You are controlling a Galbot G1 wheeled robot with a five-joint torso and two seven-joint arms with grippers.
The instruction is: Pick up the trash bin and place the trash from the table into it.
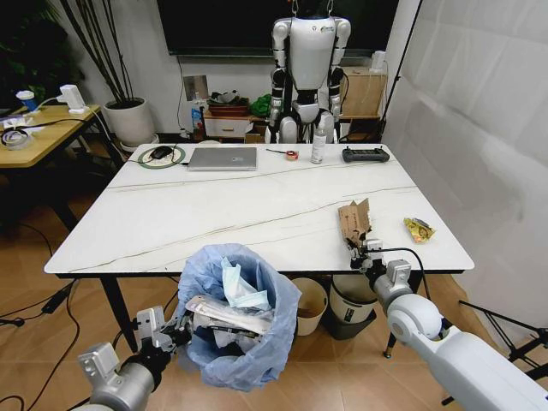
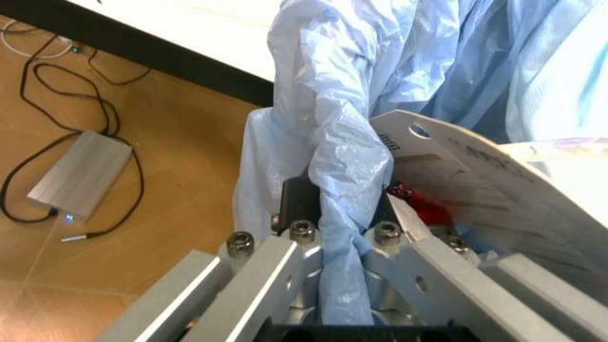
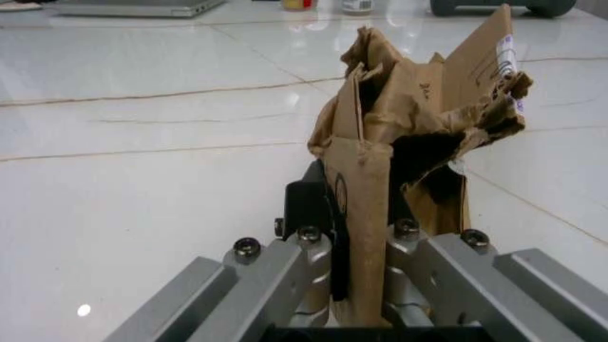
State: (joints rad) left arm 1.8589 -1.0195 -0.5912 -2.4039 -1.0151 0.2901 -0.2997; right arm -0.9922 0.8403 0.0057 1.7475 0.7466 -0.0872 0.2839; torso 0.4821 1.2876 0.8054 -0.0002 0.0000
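Nearest, below the table's front edge, the trash bin (image 1: 235, 318) is held by the left gripper (image 1: 177, 332), whose fingers (image 2: 296, 201) are clamped on the crinkled light-blue bag (image 2: 337, 142); white wrappers (image 1: 229, 313) are piled inside. At the marble-look table (image 1: 257, 214), the right gripper (image 1: 363, 249) is closed on torn, creased brown cardboard (image 3: 409, 135); its printing cannot be read. A small yellow wrapper (image 1: 419, 229) lies just beside. A silver laptop (image 1: 223, 158) rests at the far edge.

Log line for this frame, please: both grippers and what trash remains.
left gripper: shut on trash bin bag rim, below table edge | right gripper: shut on torn cardboard | remaining: yellow wrapper
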